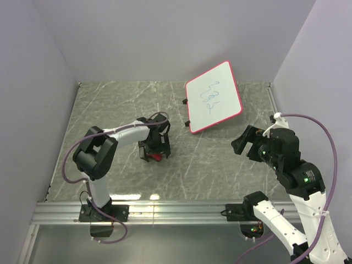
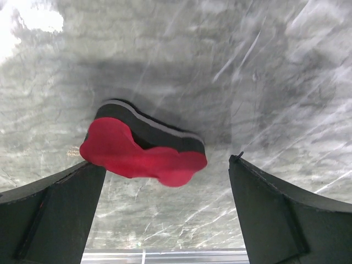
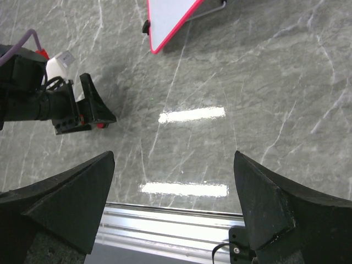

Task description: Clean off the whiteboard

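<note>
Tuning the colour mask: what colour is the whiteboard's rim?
Red-pink; the whiteboard shows it best in the top view.

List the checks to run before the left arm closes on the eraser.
1. The left jaws stand wide open: ok.
2. The eraser sits between the left jaws, though off-centre: ok.
3. The eraser lies free on the table, not gripped: ok.
4. The whiteboard is in view with blue scribbles on it: ok.
5. The right jaws are open, empty and apart from the whiteboard: ok.
6. The whiteboard lies flat rather than propped up: no.
</note>
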Controlling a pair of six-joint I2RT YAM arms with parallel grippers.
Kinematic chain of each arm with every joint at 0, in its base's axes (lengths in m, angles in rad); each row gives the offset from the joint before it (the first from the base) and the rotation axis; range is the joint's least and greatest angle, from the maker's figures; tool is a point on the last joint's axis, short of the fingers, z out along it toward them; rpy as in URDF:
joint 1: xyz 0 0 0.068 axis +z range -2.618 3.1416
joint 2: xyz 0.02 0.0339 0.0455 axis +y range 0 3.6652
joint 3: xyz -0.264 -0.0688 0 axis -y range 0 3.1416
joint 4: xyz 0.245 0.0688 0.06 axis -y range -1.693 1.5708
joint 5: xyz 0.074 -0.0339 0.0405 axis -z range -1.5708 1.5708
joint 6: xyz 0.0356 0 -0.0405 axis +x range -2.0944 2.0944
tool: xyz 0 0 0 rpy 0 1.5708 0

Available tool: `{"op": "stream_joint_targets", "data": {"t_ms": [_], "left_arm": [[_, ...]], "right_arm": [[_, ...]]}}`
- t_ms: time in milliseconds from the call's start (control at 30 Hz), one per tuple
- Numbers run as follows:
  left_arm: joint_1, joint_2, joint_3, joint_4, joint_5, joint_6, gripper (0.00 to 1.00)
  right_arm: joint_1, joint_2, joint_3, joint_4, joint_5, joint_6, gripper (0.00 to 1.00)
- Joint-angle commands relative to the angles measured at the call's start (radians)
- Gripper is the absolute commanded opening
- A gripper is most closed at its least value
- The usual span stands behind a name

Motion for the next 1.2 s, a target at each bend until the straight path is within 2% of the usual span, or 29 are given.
{"op": "stream_joint_targets", "data": {"t_ms": [0, 67, 267, 300, 400, 467, 633, 733, 767, 800, 967, 1033, 1133, 1167], "left_arm": [[0.005, 0.050, 0.058, 0.071, -0.047, 0.041, 0.99], [0.009, 0.070, 0.070, 0.068, -0.051, 0.046, 0.99], [0.040, 0.127, 0.141, 0.051, -0.054, 0.074, 0.87], [0.043, 0.135, 0.165, 0.046, -0.056, 0.083, 0.79], [0.046, 0.155, 0.202, 0.029, -0.053, 0.091, 0.65], [0.046, 0.147, 0.201, 0.034, -0.045, 0.091, 0.61], [0.046, 0.126, 0.161, 0.051, -0.018, 0.089, 0.43], [0.044, 0.104, 0.133, 0.061, -0.002, 0.089, 0.24], [0.044, 0.092, 0.126, 0.061, -0.001, 0.088, 0.15], [0.044, 0.089, 0.120, 0.061, 0.001, 0.087, 0.00], [0.044, 0.066, 0.167, 0.023, -0.004, 0.133, 0.00], [0.046, 0.080, 0.266, -0.014, -0.037, 0.159, 0.00], [0.054, 0.130, 0.495, -0.078, -0.027, 0.225, 0.00], [0.058, 0.186, 0.641, -0.095, -0.028, 0.250, 0.00]], "right_arm": [[0.007, 0.008, 0.005, 0.015, 0.013, -0.009, 0.95], [0.007, 0.008, 0.004, 0.015, 0.015, -0.008, 0.95], [0.007, 0.008, -0.004, 0.018, 0.016, -0.009, 0.95], [0.007, 0.008, -0.005, 0.018, 0.015, -0.009, 0.95], [0.006, 0.011, -0.005, 0.020, 0.016, -0.014, 0.95], [0.007, 0.014, -0.005, 0.020, 0.019, -0.017, 0.95], [0.007, 0.013, -0.014, 0.020, 0.030, -0.023, 0.95], [0.006, 0.016, -0.027, 0.024, 0.030, -0.026, 0.95], [0.007, 0.016, -0.033, 0.027, 0.030, -0.026, 0.95], [0.006, 0.017, -0.034, 0.033, 0.025, -0.026, 0.95], [0.007, 0.034, -0.044, 0.058, 0.021, -0.017, 0.95], [0.007, 0.054, -0.033, 0.081, 0.007, -0.012, 0.95], [0.006, 0.104, -0.005, 0.102, 0.002, 0.003, 0.93], [0.003, 0.120, 0.018, 0.107, 0.021, 0.012, 0.93]]}}
